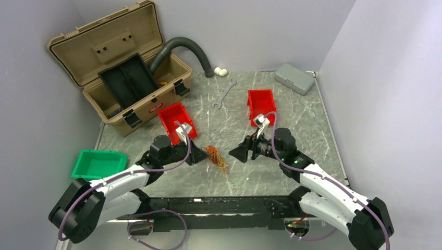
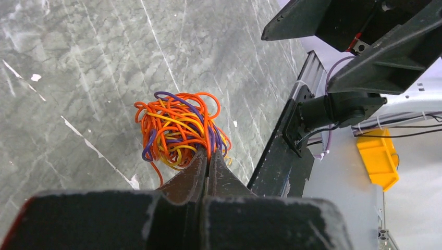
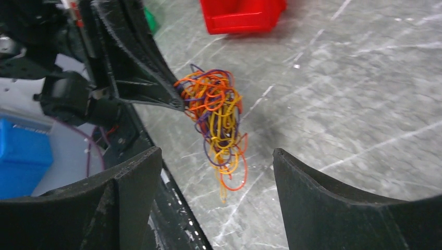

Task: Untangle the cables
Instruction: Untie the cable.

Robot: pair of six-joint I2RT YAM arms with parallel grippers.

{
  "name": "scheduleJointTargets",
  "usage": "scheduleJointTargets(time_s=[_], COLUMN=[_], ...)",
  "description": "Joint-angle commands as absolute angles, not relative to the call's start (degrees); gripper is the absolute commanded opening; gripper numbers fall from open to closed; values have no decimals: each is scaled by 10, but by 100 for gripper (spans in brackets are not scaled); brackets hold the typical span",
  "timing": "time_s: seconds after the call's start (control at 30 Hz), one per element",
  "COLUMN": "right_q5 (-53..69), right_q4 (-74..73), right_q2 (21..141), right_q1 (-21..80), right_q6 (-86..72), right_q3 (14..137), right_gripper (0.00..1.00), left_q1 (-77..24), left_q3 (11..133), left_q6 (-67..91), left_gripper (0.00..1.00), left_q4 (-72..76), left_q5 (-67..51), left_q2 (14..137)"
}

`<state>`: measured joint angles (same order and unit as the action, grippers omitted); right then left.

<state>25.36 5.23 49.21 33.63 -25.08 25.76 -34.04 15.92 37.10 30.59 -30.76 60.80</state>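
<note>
None of the cables point(image 2: 180, 130) is separated: left gripper point(image 2: 209, 154) clamps them, right gripper point(image 3: 216, 152) gapes empty just beside.

Cables point(image 1: 216, 158) are showing orange, yellow & purple strands, all mixed. Table point(image 1: 302, 120) under the cables is showing grey marble w/ white veins. Beyond the cables, red bin point(image 1: 177, 119) to the left & 2nd red bin point(image 1: 261, 104) to the right are glowing bright red. Far left of the cables, green bin point(image 1: 99, 163) is showing plain green. Back-left of the cables, toolbox point(image 1: 120, 62) is showing tan w/ black tray point(image 1: 127, 78).
</note>
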Motion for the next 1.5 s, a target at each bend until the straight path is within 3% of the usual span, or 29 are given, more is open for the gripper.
scheduleJointTargets(time_s=[0.0,0.4,0.83,0.87,1.0,1.03,1.27,1.47], right_q5=[315,347,326,323,308,292,28,-187], right_q4=[112,118,139,143,148,142,49,-46], right_q2=[496,540,621,627,631,625,521,426], right_q1=[351,383,430,435,439,439,437,435], right_q6=[-254,-234,-216,-216,-219,-221,-251,-316], right_q3=[260,274,290,291,295,294,271,246], right_gripper=[78,66,67,61,9,2,0,0], left_q1=[-352,-359,-360,-360,-360,-360,-359,-357], left_q3=[185,191,196,198,206,208,231,230], left_q6=[348,345,375,378,374,367,331,336], left_gripper=[0,0,0,0,0,0,0,0], left_q4=[334,343,384,385,365,349,133,73], left_q5=[-321,-330,-373,-378,-374,-365,-149,-66], left_q2=[591,577,549,548,539,534,482,465])
